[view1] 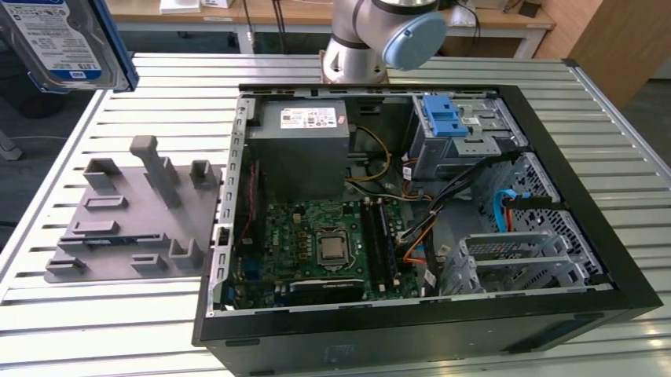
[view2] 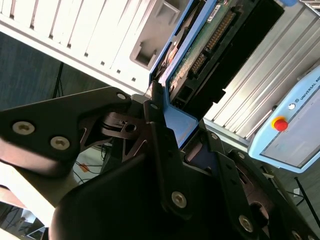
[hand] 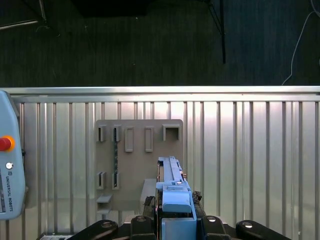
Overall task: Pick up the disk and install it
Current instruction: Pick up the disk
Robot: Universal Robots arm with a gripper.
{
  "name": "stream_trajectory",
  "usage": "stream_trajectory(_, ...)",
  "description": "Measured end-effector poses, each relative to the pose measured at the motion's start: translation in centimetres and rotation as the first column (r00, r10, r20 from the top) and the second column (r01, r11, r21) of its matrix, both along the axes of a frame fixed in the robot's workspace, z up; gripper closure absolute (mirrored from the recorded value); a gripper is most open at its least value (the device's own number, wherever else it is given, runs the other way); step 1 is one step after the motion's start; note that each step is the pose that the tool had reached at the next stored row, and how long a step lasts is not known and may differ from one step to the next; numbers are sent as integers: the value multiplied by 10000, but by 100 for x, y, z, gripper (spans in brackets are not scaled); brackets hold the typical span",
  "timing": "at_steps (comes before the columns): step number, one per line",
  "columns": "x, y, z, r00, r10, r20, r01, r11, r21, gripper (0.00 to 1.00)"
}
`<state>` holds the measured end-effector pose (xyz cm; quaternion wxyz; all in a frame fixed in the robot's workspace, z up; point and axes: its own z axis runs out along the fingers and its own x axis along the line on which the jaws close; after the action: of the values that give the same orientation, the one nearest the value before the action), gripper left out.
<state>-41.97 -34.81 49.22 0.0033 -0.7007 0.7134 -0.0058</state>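
Plainly, the pick-up step looks done: the tool [view2: 180, 122] is closed tight on the disk [view2: 200, 50], gripping it on edge across its blue-railed sides, high above the tabletop [view1: 105, 314]. Below the tool lies the grey holder [hand: 137, 150]. The open computer case [view1: 419, 334] sits well apart from the tool. By this showing, the install itself is not begun; it calls for carrying the disk across to the drive cage [view1: 467, 137] and squaring its rails to the bay.
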Motion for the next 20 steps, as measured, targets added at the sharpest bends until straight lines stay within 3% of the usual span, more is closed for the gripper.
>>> stream_trajectory(20, 90, 0, 0, 10000, 0, 0, 0, 10000, 0, 64)
